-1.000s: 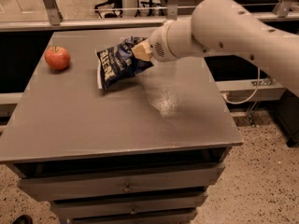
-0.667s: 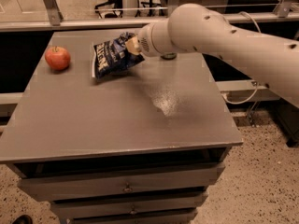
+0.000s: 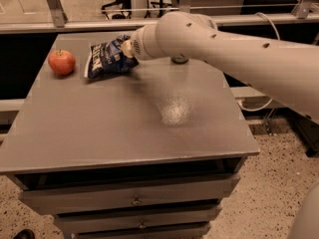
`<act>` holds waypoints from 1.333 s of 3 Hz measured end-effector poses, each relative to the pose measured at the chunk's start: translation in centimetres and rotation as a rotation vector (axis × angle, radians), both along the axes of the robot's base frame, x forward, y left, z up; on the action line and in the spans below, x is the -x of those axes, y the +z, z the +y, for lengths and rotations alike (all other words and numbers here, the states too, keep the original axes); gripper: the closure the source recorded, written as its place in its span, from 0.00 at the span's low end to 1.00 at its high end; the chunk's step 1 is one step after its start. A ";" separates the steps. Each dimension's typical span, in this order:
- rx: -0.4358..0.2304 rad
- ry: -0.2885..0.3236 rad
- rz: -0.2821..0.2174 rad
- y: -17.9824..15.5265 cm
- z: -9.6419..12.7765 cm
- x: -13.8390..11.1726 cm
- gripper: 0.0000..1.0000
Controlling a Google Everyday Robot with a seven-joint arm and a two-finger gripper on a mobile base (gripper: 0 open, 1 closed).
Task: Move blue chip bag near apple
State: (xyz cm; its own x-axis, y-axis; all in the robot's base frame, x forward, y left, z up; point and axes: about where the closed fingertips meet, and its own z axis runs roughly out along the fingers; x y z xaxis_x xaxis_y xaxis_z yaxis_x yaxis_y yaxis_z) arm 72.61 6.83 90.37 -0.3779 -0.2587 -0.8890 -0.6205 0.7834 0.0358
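1. Camera view, layout: a small round red apple (image 3: 62, 62) sits at the far left of the grey metal drawer-cabinet top (image 3: 149, 133). The crinkly navy-foil blue chip bag (image 3: 106, 59) is just to the apple's right, not touching it, with a narrow strip of bare top between them.
2. Gripper (image 3: 127, 49): it is at the bag's upper right corner and clamped on that edge. The bag hangs tilted from it, its lower left corner at or just above the surface – contact cannot be told.
3. Step in hand: the carry is near its end but still going left, and the bag is close to the apple already.
4. Next move, as judged: lower slightly, let go of the bag, then lift clear without dragging the foil or nudging the apple, which could roll.
5. Against 1.0 s ago: the bag and arm are further left and the gap to the apple is much smaller. The apple has not moved.
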 end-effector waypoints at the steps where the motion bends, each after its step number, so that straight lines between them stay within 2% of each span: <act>1: -0.017 0.011 0.015 -0.5 1.4 0.0 1.00; 2: -0.034 0.039 0.037 -1.2 3.0 0.9 0.99; 4: -0.033 0.086 0.066 -1.9 4.5 2.0 0.52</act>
State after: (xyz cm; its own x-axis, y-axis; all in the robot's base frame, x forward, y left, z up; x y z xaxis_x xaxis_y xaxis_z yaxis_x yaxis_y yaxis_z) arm 70.62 11.33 88.49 -0.4134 -0.2637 -0.8715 -0.6812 0.7247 0.1038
